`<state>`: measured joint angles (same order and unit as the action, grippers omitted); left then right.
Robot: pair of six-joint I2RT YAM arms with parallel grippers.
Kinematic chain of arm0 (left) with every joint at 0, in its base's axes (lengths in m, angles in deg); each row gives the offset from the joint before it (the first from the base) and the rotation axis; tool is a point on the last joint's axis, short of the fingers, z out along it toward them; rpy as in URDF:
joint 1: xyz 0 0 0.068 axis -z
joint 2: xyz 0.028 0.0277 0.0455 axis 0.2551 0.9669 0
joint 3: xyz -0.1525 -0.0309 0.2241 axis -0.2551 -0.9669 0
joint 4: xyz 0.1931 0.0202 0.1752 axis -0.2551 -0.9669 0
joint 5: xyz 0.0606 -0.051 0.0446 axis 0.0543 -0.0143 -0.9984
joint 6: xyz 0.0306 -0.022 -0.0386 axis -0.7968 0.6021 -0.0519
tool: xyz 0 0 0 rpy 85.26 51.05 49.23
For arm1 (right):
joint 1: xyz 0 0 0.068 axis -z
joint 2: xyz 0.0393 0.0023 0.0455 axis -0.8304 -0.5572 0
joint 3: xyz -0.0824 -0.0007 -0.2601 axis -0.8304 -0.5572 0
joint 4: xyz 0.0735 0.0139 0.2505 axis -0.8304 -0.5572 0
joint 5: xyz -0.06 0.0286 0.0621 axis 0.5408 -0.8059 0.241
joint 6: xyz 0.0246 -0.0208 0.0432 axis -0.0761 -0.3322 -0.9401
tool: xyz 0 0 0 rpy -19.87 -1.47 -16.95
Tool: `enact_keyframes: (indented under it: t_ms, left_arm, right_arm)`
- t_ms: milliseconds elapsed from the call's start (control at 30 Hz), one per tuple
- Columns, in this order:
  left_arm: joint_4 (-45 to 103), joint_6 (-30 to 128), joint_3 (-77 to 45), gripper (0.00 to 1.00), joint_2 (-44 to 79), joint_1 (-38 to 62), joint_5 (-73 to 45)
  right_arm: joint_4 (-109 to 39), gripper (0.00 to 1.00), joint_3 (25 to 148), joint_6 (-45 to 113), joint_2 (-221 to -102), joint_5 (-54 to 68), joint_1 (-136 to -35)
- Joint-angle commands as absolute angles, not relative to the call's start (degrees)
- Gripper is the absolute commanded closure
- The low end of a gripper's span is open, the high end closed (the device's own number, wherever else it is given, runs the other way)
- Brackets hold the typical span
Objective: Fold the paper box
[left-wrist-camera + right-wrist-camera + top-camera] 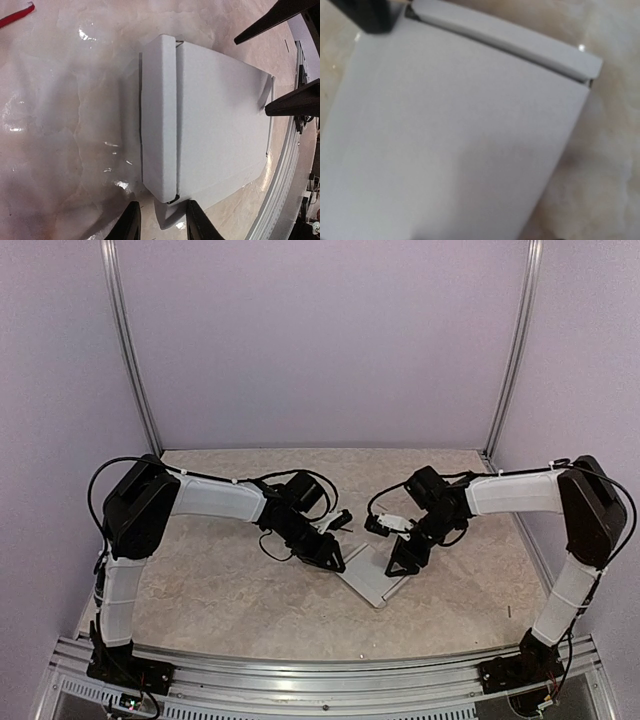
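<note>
The paper box (372, 578) lies flat on the table between the two arms as pale grey card. In the left wrist view the paper box (220, 115) has a narrow panel (159, 115) folded up along its left side. My left gripper (164, 226) is open at the box's near end, and a small corner tab (170, 215) lies between its fingers (131, 225). My right gripper (250, 75) stands open over the far edge of the card. In the right wrist view the paper box (450, 135) fills most of the frame, and one of that gripper's own fingers shows at the top left.
A red strip (15, 17) lies on the marbled table top (230, 590) away from the box. An aluminium rail (330, 670) runs along the near table edge, close to the box. Pale walls and two upright metal posts (130, 350) close the back.
</note>
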<state>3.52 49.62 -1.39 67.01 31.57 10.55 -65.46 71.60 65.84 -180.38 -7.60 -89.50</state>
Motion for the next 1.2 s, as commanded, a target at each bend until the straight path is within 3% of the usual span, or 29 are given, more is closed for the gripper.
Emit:
enact_keyframes:
  t_ms: [0,300,533,800,1167]
  left_arm:
    - [4.4,49.3,-1.7,0.69,66.4,31.4,9.7]
    - [5.2,49.5,-1.2,0.69,66.7,31.4,10.8]
    - [5.1,49.8,0.0,0.69,66.9,31.2,11.8]
    - [4.2,49.8,0.3,0.69,66.9,31.2,12.1]
    - [2.2,49.3,3.2,0.69,67.9,31.1,14.2]
  right_arm:
    - [-68.1,0.38,71.2,68.4,-176.0,-7.2,-89.7]
    - [-68.1,0.32,67.6,76.6,-168.5,-6.2,-91.2]
    - [-59.4,0.31,58.7,85.9,-161.5,3.2,-102.7]
    - [-53.4,0.31,54.3,88.1,-164.0,12.9,-110.1]
    - [-47.7,0.43,52.1,87.6,-165.2,18.3,-111.5]
